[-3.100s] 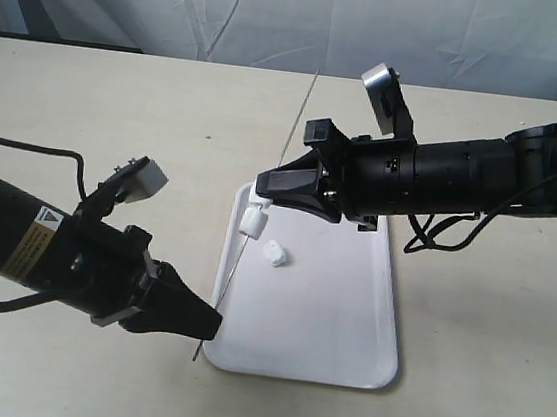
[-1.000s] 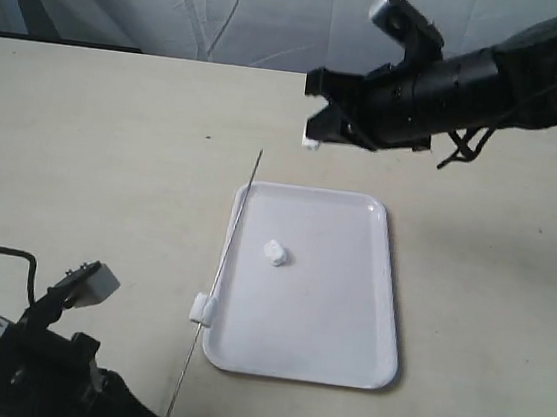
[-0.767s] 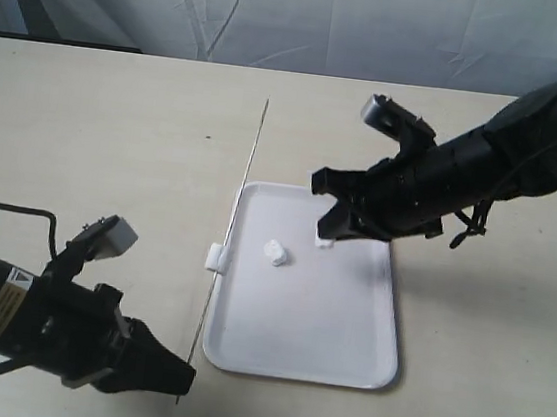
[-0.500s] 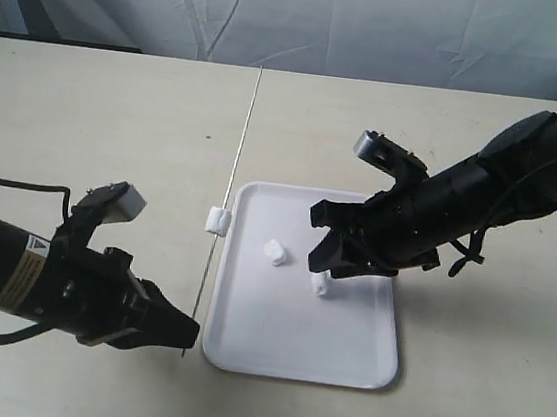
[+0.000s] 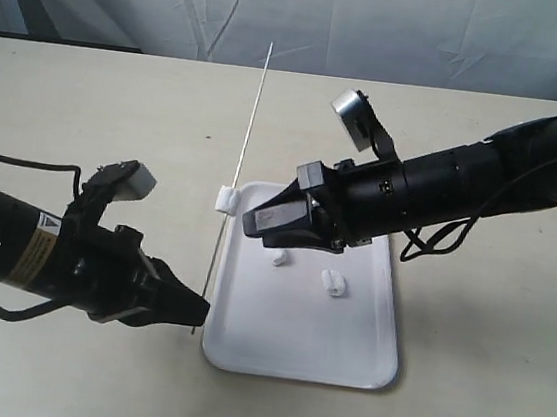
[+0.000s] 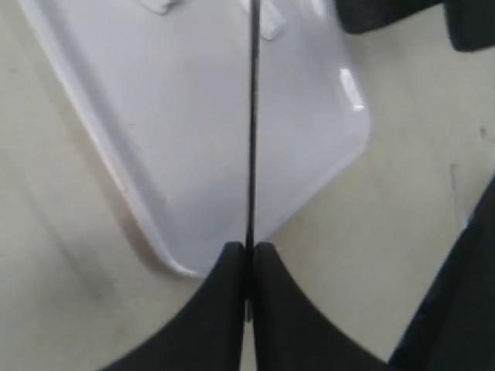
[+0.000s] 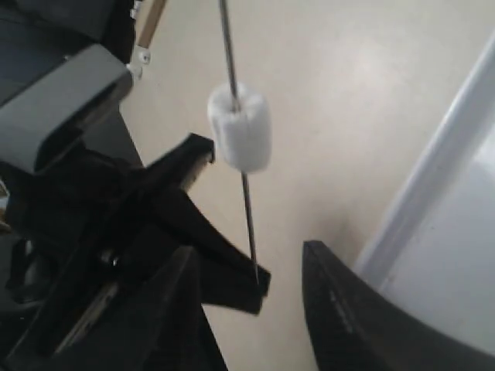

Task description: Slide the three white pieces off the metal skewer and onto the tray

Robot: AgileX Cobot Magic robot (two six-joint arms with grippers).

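The thin metal skewer (image 5: 241, 154) slants up over the table, its low end pinched in my shut left gripper (image 5: 198, 310). One white piece (image 5: 225, 199) is threaded on it, just left of the tray (image 5: 292, 356). Two white pieces (image 5: 279, 260) (image 5: 333, 283) lie loose on the tray. My right gripper (image 5: 252, 219) is open over the tray's far left corner, a little right of the threaded piece. In the right wrist view that piece (image 7: 241, 127) hangs on the skewer (image 7: 227, 46) ahead of the open gripper (image 7: 247, 249). The left wrist view shows the left gripper (image 6: 249, 255) clamping the skewer (image 6: 250, 116).
The tray's rim (image 7: 433, 201) runs beside the right gripper. The tray's near half (image 6: 201, 154) is empty. Beige table (image 5: 119, 110) spreads to the left, and a pale curtain hangs behind.
The right gripper left a white piece on the tray and swung left toward the skewer, jaws open. The left arm shifted the skewer slightly right and up.
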